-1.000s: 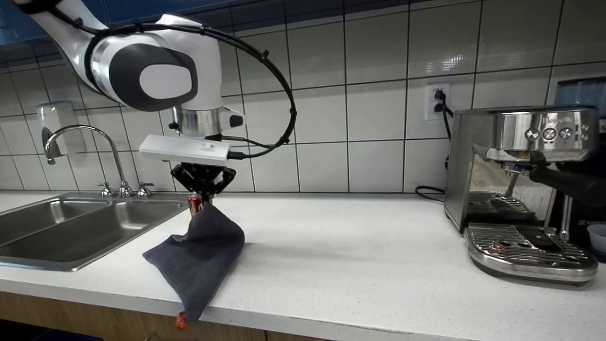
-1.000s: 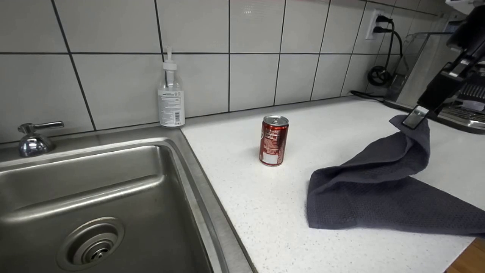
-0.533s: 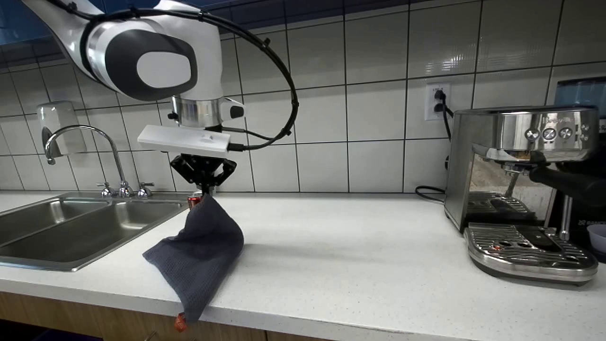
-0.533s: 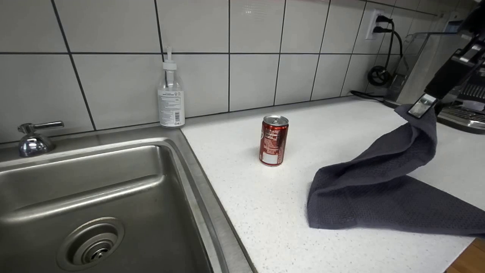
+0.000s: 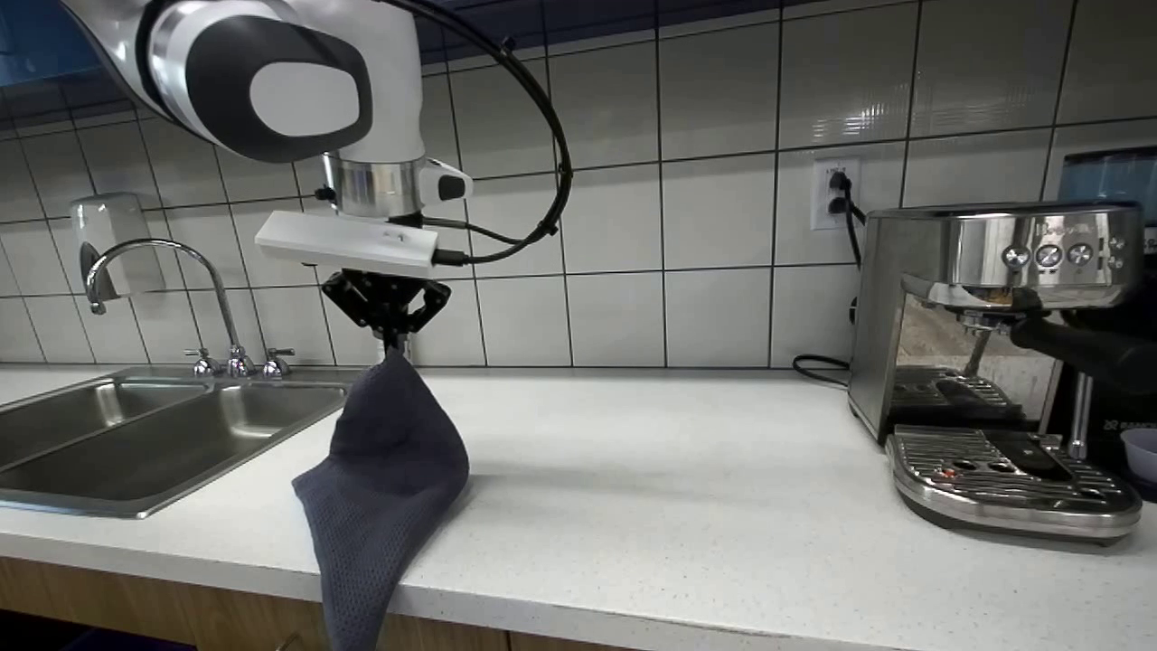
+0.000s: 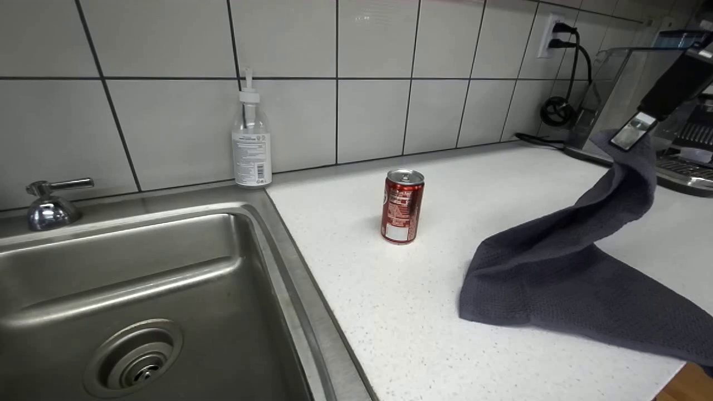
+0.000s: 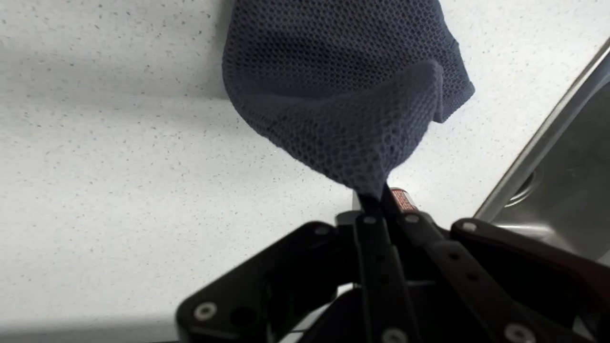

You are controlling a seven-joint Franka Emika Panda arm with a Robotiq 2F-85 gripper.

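Both jaws of the Robotiq gripper [image 5: 393, 344], in an exterior view, are clamped on the top corner of a dark waffle-weave towel [image 5: 389, 470], which hangs at their 6 o'clock and spills over the front edge of the speckled white counter [image 5: 678, 488]. In that exterior view, the gripper has the double-basin sink [image 5: 226, 443] at 8 o'clock and the espresso machine [image 5: 958, 362] at 3 o'clock. In an exterior view, a red soda can [image 6: 402, 209] stands upright at the towel's 10 o'clock, apart from it, and a pump bottle [image 6: 252, 153] stands at the can's 10 o'clock, by the sink's back corner. In the wrist view, the jaws lie together around the pinched corner, the towel spreads toward 12 o'clock, and the can peeks out at 3 o'clock, partly hidden.
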